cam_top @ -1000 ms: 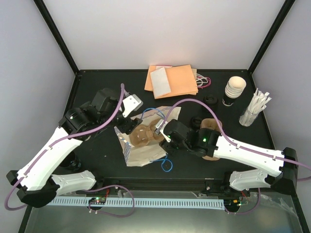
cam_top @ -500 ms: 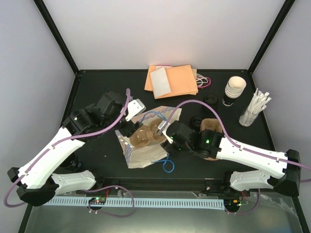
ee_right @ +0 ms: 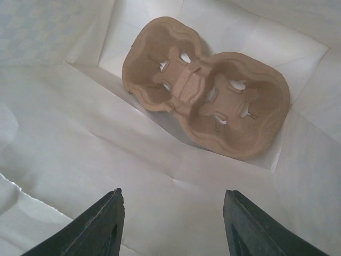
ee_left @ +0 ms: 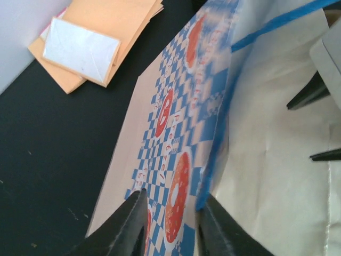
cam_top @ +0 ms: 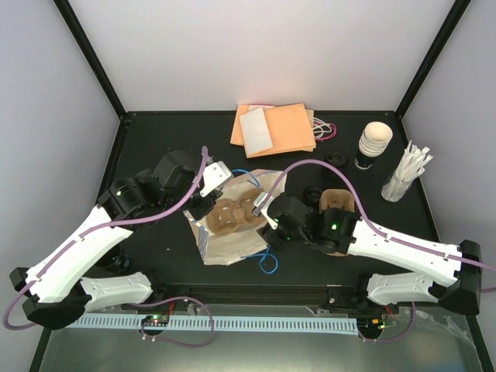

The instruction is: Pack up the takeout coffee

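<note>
Fingers (ee_left: 130, 224) of left end effector (ee_left: 174, 196) stand close on both sides of printed rim of paper bag (ee_left: 256, 160); real pinch or not, cannot tell. Right end effector (ee_right: 173, 193) is inside bag mouth, fingers spread, nothing between. Pulp carrier (ee_right: 208, 101) lies on bag bottom, at 12 o'clock of right fingers. Takeout coffee: cannot pick out surely. Round black lid (cam_top: 335, 159) and second lid (cam_top: 314, 192) lie on bench (cam_top: 155, 139), at 2 o'clock of bag; cup under either, cannot tell.

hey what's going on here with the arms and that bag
Both arms are working on a paper bag lying open on the table. The left gripper has its jaws either side of the bag's rim. The right gripper reaches into the mouth, jaws apart and empty. A brown cup carrier sits inside, nothing else visible there.
</note>
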`<state>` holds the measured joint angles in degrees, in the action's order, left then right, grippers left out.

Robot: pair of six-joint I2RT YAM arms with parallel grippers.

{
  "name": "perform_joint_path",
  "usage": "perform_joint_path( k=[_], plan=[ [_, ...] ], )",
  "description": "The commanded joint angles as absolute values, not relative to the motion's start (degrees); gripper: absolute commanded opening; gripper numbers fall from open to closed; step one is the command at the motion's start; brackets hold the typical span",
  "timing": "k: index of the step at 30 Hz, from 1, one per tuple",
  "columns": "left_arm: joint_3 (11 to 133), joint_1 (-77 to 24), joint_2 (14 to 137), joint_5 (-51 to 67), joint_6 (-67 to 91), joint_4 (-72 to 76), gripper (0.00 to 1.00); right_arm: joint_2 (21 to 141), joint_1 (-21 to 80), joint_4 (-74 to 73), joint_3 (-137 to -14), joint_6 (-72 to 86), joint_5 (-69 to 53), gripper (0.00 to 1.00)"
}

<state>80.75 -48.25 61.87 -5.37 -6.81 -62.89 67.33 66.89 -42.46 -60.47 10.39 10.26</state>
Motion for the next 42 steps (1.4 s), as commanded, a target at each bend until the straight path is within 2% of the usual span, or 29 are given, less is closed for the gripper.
perform_joint_path(
  k=[1, 3, 5, 16, 22, 29, 35, 39, 42],
  plan=[
    [80.7, -49.2, 61.6, -6.3, -6.9, -61.1, 0.18, 65.3, 67.2, -42.1, -59.2, 11.4, 9.4, 0.54],
    [80.5, -49.9, 61.8, -5.3, -7.1, -60.6, 0.07, 64.8, 67.3, -42.1, -58.2, 11.9, 8.9, 0.54],
    [80.3, -51.3, 61.8, -5.3, -7.5, -60.1, 0.02, 64.4, 67.4, -42.6, -57.2, 12.3, 8.7, 0.54],
    [78.0, -53.9, 57.6, -7.2, -8.1, -55.7, 0.02, 62.1, 68.9, -43.8, -55.0, 12.9, 10.1, 0.55],
    [78.5, -53.9, 58.9, -10.1, -5.9, -57.2, 0.01, 61.9, 68.9, -43.3, -59.5, 13.4, 12.2, 0.61],
    [78.2, -53.9, 57.9, -8.2, -5.9, -56.1, 0.01, 61.9, 68.9, -42.2, -63.7, 13.7, 12.2, 0.6],
    [76.9, -53.8, 57.5, -5.5, -5.7, -54.2, 0.02, 67.5, 68.9, -41.1, -65.0, 13.7, 11.7, 0.51],
    [76.5, -53.9, 57.7, -5.3, -4.9, -53.4, 0.02, 70.0, 68.9, -38.7, -64.7, 13.4, 12.1, 0.37],
    [76.4, -53.9, 57.6, -5.2, -4.8, -52.9, 0.02, 71.9, 69.2, -37.7, -64.1, 12.5, 12.4, 0.22]
  ],
)
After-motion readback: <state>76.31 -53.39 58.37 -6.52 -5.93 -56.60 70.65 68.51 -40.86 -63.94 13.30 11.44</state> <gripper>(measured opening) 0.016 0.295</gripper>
